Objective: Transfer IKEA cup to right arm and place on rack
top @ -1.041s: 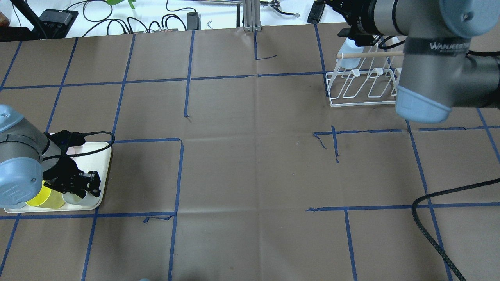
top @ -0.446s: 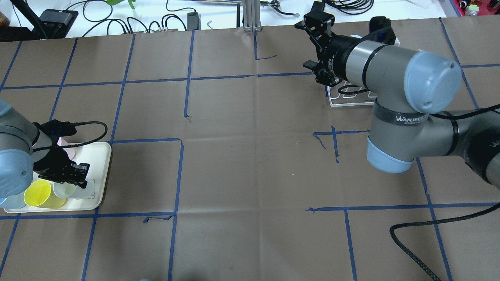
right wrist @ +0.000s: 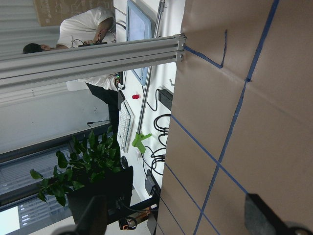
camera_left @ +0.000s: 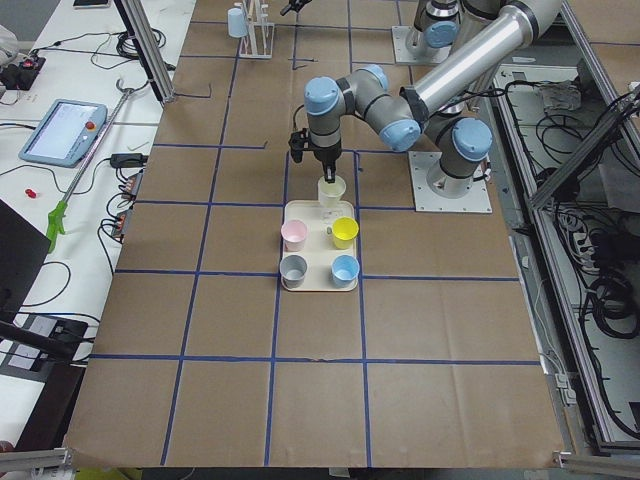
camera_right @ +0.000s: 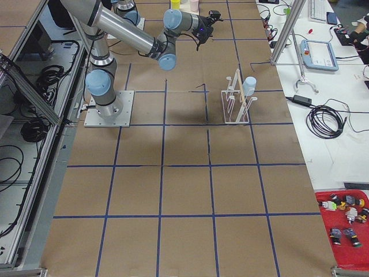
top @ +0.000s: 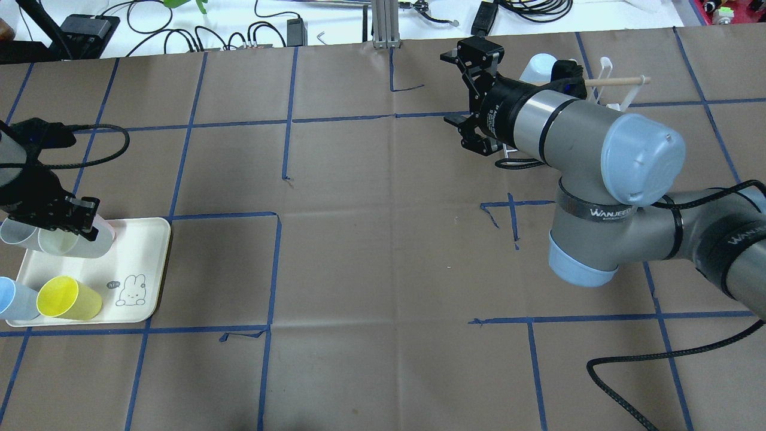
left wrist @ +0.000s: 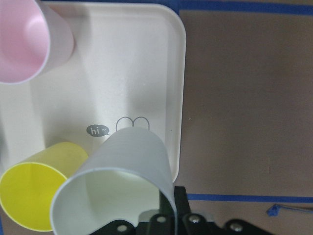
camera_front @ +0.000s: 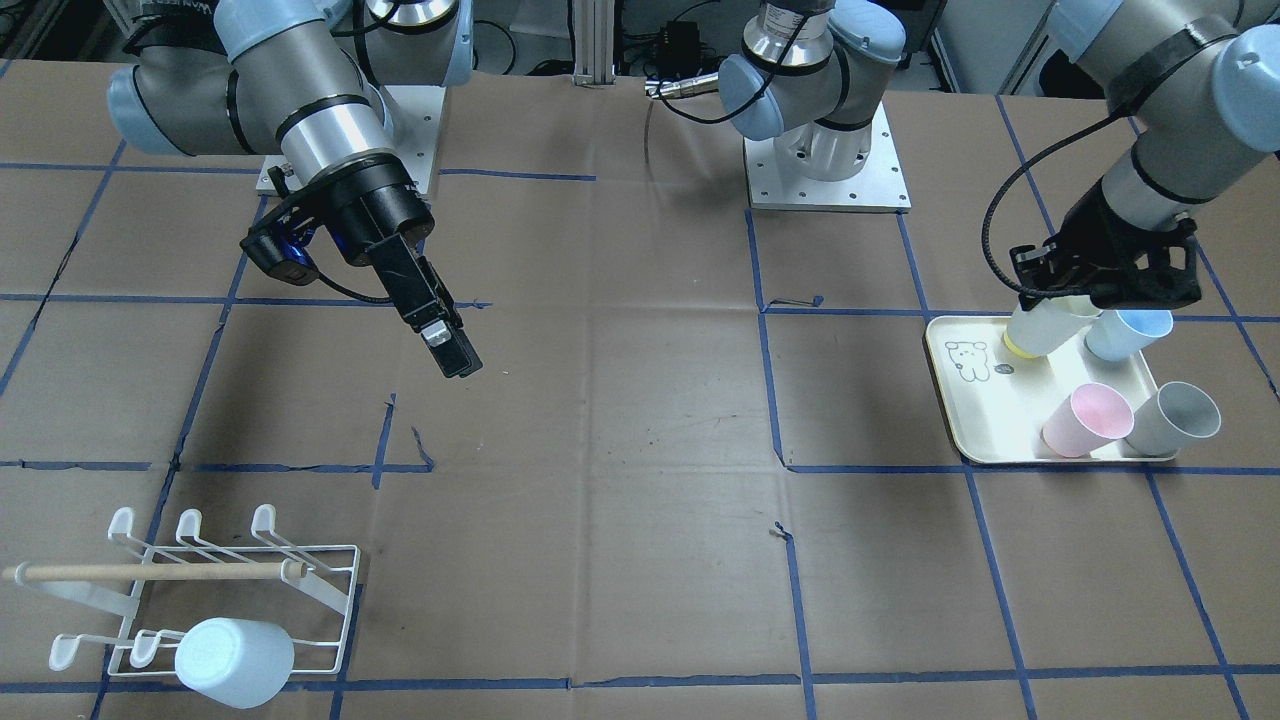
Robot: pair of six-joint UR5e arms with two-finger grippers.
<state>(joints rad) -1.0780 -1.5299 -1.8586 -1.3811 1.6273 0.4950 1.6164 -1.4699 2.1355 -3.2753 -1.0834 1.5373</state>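
My left gripper (top: 81,219) is shut on the rim of a pale off-white IKEA cup (top: 72,243), held tilted above the far end of the cream tray (top: 149,251). The left wrist view shows that cup (left wrist: 129,161) close up, over the tray's rabbit drawing. Facing the robot, the cup (camera_front: 1045,325) hangs under the gripper (camera_front: 1100,292). My right arm's gripper (top: 459,96) is open and empty in the air, left of the white wire rack (camera_front: 200,590). The right arm hides most of the rack (top: 604,84) in the overhead view.
A pale blue cup (camera_front: 235,660) hangs upside down on one rack prong. Pink (camera_front: 1085,420), grey (camera_front: 1175,418), blue (camera_front: 1125,335) and yellow (top: 63,297) cups lie on the tray. A black cable (top: 628,365) trails across the table's right side.
My left gripper closed on the pale cup on the tray and lifted it toward the tray's far end. My right arm swung away from the rack toward the table's middle.
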